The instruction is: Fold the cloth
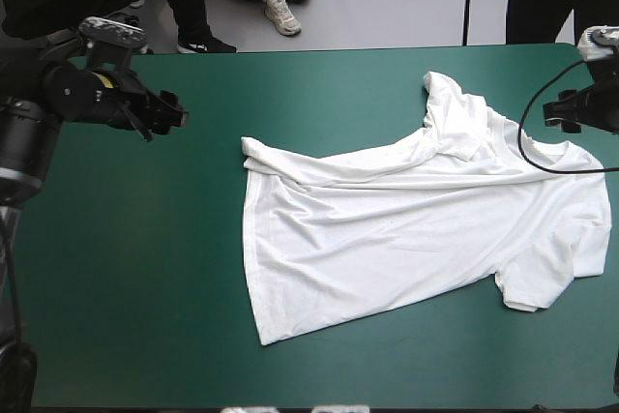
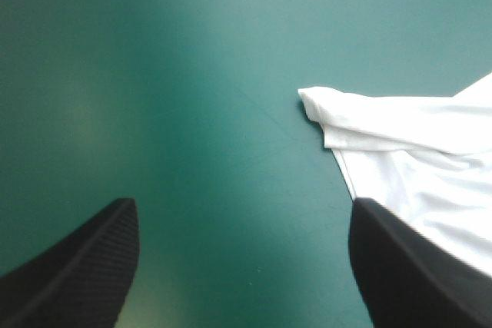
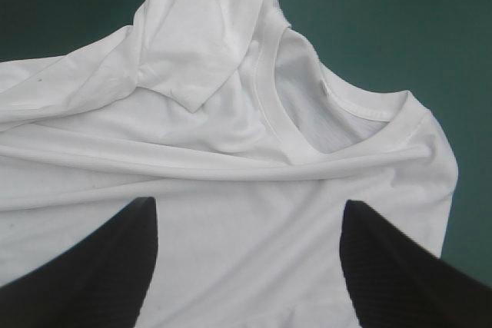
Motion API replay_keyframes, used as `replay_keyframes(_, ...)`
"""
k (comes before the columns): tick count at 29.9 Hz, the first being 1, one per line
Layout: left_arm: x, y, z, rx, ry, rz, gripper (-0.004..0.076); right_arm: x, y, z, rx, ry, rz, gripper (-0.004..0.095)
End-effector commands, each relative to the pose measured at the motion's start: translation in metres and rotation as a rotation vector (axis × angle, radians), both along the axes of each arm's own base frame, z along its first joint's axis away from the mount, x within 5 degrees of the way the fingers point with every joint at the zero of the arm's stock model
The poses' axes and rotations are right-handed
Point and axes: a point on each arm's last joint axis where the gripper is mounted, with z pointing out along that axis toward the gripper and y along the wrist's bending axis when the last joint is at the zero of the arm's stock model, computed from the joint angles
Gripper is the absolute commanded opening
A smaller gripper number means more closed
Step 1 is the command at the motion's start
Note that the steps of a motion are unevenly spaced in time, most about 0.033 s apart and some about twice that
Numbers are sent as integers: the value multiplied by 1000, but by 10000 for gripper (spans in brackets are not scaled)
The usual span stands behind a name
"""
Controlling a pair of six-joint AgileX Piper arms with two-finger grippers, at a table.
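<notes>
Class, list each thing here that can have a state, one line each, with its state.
T-shirt, spread on the table, wrinkled, one sleeve flopped beside the collar
Left pincer, open, empty, short of the shirt
Right pincer, open, empty, over the shirt near the collar

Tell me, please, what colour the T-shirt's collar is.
White; the collar shows best in the right wrist view.

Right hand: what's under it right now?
Only the T-shirt: chest below the neckline, one sleeve flopped over it ahead. The teal-green cover beneath is hidden by fabric.
</notes>
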Motion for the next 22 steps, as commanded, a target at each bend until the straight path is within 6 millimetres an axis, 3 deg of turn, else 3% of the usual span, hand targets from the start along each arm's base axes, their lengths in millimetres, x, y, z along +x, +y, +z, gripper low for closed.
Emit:
replay_keyframes(1, 23, -11, -5, -45, -57, -78, 548, -7, 10, 20, -20, -98, 13, 619)
replay_keyframes(6, 67, -29, -54, -49, 27, -135, 548, -4, 13, 20, -25, -114, 17, 617)
replay_keyframes(11, 102, -61, -95, 12, 83, -199, 548, -3, 10, 19, -46, -105, 11, 617)
replay_keyframes(15, 125, -81, -115, -4, 130, -218, 548, 0, 9, 15, -43, -92, 11, 617)
replay_keyframes(22, 145, -87, -139, -29, 171, -203, 548, 6, 8, 9, -33, -77, 12, 617)
